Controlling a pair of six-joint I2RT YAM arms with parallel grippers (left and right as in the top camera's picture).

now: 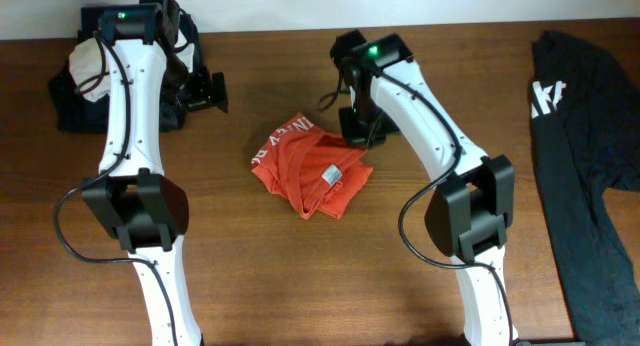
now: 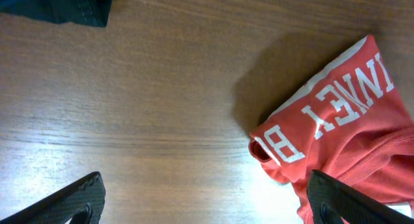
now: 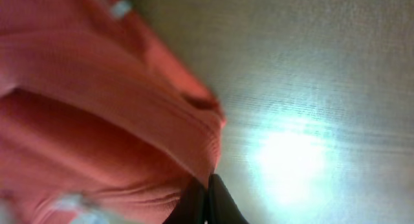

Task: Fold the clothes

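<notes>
A red shirt (image 1: 310, 166) with white lettering lies crumpled and partly folded in the middle of the wooden table. My right gripper (image 1: 356, 126) is at its far right edge, shut on the red fabric (image 3: 129, 120), with the jaws (image 3: 208, 201) pinched together on the hem. My left gripper (image 1: 205, 91) hangs to the left of the shirt, open and empty; in the left wrist view its two fingers (image 2: 207, 204) are wide apart above bare wood, with the shirt (image 2: 336, 133) at the right.
A black shirt (image 1: 585, 136) with white print lies spread along the right edge of the table. A dark garment pile (image 1: 85, 96) with something white on it sits at the far left corner; its edge shows in the left wrist view (image 2: 58, 7).
</notes>
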